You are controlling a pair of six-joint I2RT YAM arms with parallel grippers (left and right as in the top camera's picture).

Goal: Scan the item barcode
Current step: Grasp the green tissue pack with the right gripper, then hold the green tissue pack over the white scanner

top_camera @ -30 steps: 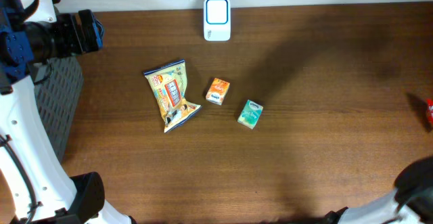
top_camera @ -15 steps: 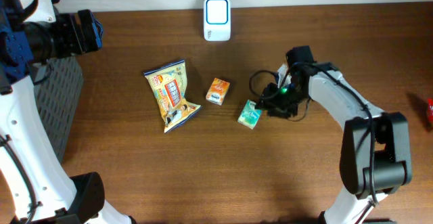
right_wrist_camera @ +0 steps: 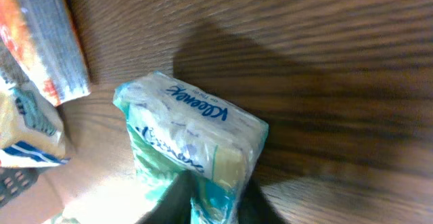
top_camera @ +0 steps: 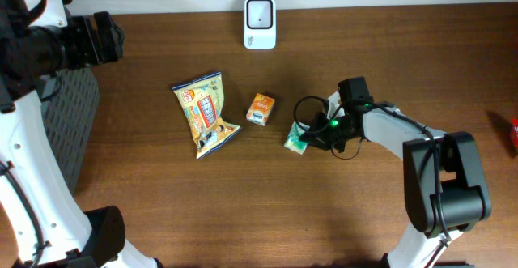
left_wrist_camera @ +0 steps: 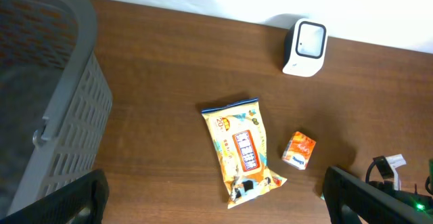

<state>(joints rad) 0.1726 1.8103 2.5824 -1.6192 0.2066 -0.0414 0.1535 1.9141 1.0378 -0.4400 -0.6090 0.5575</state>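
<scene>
Your right hand (top_camera: pixel 310 139) pinches the tissue pack (right_wrist_camera: pixel 189 132), mid-worktop. Lifting it to the scanner (top_camera: pixel 260 23) at the far edge is not yet done.

The left arm (top_camera: pixel 24 163) stands far to the left of the scanner (top_camera: pixel 260 23). Its wrist is bent so that the left gripper (top_camera: pixel 109 37) points toward the scanner, about level with it and well apart. Its 2 fingers (left_wrist_camera: pixel 67 200) are spread wide and hold nothing. The right arm (top_camera: pixel 441 195) stretches from below and right of the scanner with its forearm low. The right gripper (top_camera: pixel 314 137) sits below the scanner, slightly to its right, jaws pinched on the tissue pack (right_wrist_camera: pixel 189 132).
</scene>
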